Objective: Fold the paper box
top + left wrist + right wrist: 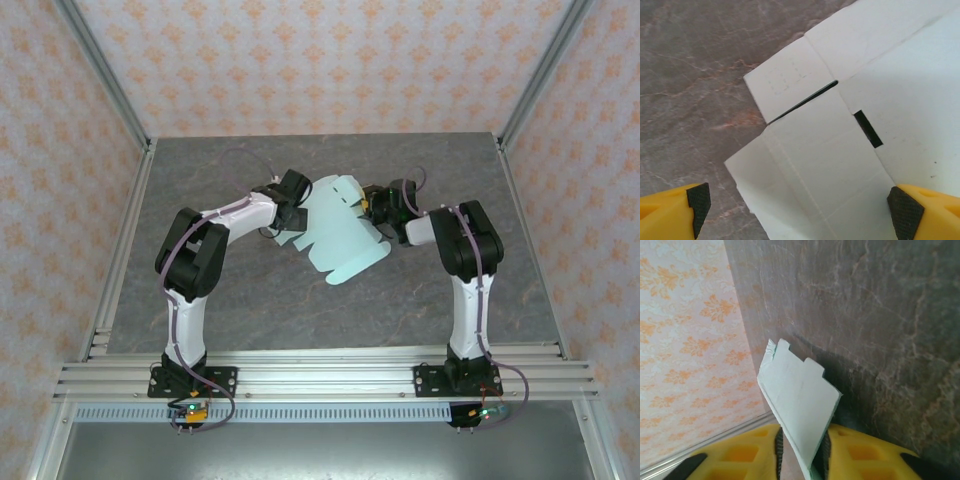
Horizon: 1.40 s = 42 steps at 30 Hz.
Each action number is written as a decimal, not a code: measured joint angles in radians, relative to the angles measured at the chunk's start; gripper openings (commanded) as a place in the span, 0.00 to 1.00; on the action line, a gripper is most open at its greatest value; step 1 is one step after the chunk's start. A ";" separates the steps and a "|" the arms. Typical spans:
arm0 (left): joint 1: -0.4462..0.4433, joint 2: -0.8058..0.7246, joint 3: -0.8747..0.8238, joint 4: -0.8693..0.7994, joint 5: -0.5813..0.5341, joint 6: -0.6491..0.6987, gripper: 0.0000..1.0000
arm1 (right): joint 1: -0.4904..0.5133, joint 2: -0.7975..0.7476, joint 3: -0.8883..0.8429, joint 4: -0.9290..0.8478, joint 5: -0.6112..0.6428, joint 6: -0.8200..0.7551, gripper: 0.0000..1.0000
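On the left, my left gripper point(800, 220) hangs wide open over the paper box point(340, 235), a flat mint sheet lying mid-table point(300, 310). It looks thin, light and floppy, so I'd grab flaps near the creases, not the middle. Over on the right, my right gripper point(802, 452) is closing on a notched flap. Wallpapered walls point(330, 60) sit well clear; my own arms crowd things most.

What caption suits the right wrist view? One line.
Right gripper closing on a notched flap of the paper box over the marbled table.
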 measured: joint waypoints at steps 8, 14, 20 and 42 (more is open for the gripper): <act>-0.002 -0.003 -0.021 0.014 0.090 -0.002 0.94 | 0.000 0.062 0.000 0.130 -0.002 0.006 0.07; -0.002 -0.052 -0.021 -0.004 0.124 -0.001 0.94 | -0.002 0.064 0.001 0.177 -0.013 -0.026 0.04; -0.001 -0.206 -0.005 -0.047 0.151 0.000 0.95 | -0.006 0.021 0.001 0.148 -0.025 -0.153 0.01; 0.209 -0.503 -0.212 0.022 0.261 -0.149 0.97 | 0.111 -0.399 0.343 -0.639 0.016 -1.186 0.01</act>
